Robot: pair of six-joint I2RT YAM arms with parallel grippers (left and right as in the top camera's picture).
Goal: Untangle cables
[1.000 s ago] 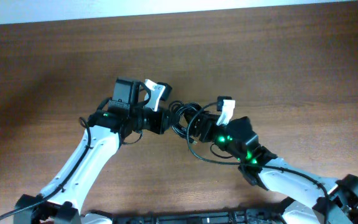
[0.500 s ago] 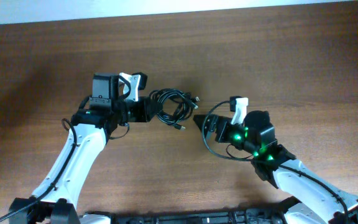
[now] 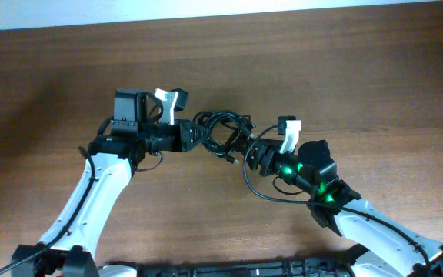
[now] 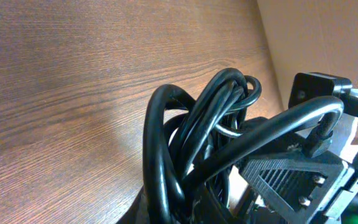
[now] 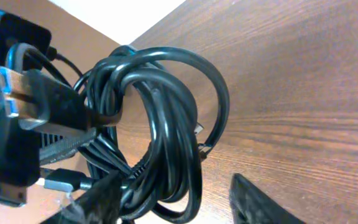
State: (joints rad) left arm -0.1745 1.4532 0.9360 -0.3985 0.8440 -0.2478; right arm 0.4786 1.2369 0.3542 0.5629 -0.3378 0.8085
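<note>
the cables (image 3: 220, 131) are bunched in a tight black coil near the middle of the wooden tabletop (image 3: 344, 85), a bit toward the far side, caught between the two arms. the left gripper (image 3: 193, 138) comes in from the left and is pinching the coil's left edge. from the right wrist camera you can see its dark fingers (image 5: 55, 106) pressed together on a few of the strands. the right gripper (image 3: 254, 154) sits just to the right and slightly nearer, its tip touching or almost touching the coil's right side. its jaws are spread wide, and the lower loops of the coil hang in the gap between its two fingers (image 5: 101, 199). they don't look pressed onto anything.

the loops overlap and cross each other several times, with one big loop bulging out toward the right. a small plug end (image 5: 202, 148) sticks out from the inside of that loop. from the left wrist camera the cords arch up thick and glossy right in front of the lens. i can't tell whether the coil rests on the tabletop or is lifted just above it.
</note>
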